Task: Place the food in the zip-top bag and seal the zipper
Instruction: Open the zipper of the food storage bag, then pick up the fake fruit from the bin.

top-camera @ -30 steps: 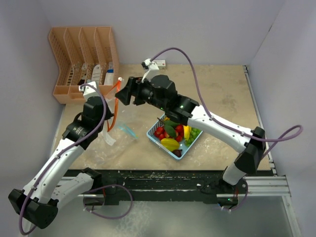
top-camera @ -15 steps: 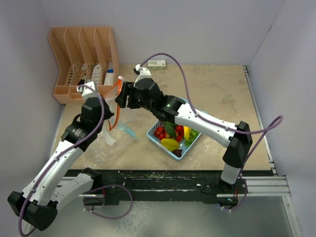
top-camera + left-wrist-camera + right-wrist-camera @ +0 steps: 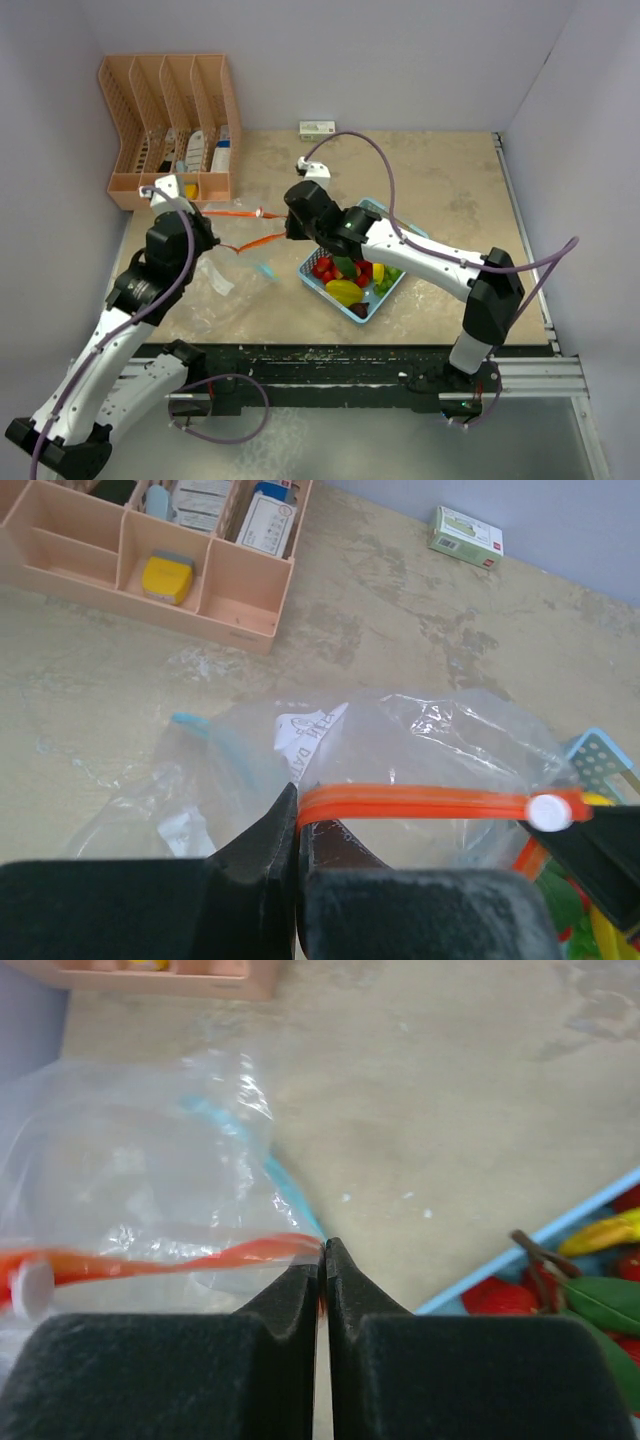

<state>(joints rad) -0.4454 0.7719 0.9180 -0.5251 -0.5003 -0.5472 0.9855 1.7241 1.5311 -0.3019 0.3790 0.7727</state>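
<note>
Along the zip-top bag's mouth, you are clamping left gripper and right gripper on the orange zipper. Film is looking limp and slippery, so I judge the stiffer zipper is serving as the hold. Food is lying at the bag's 3 o'clock.

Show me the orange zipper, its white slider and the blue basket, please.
orange zipper [image 3: 410,802]: left wrist view, middle of the strip.
white slider [image 3: 545,811]: left wrist view, its round face.
blue basket [image 3: 318,283]: top external view, near-left rim.
</note>
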